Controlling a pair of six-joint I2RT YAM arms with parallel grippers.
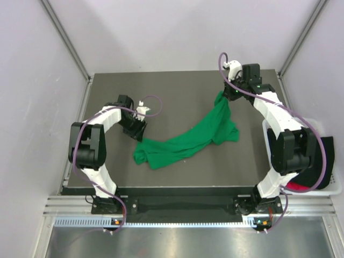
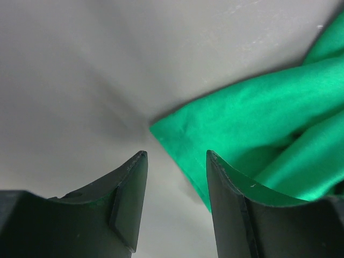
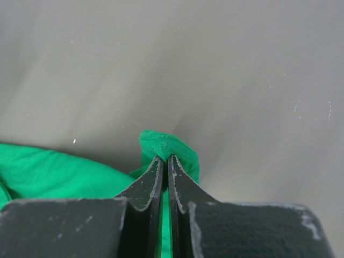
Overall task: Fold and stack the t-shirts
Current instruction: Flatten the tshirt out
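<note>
Folds of the green t-shirt [image 1: 185,141] sprawl across the middle of the dark counter [image 1: 177,91] in the overhead view, in a loose band running from lower left of centre up toward the upper right. Its upper-right end rises into a narrow peak, where the right gripper [image 1: 226,95] is pinching the cloth. The right wrist view shows the two black fingers [image 3: 142,188] pressed nearly together, with a small tuft of the green t-shirt [image 3: 166,144] poking out past their tips.

The left gripper [image 1: 138,130] sits at the shirt's lower-left end, low over the counter. In the left wrist view its fingers [image 2: 129,188] are spread apart with bare counter [image 2: 107,64] between them, and a corner of the green t-shirt [image 2: 258,118] lies against the finger on the right of the frame.

At the right edge of the overhead frame a white bin [image 1: 336,189] holds a bunched black t-shirt [image 1: 322,156] and a red t-shirt [image 1: 293,187], both partly hidden behind the right arm.
</note>
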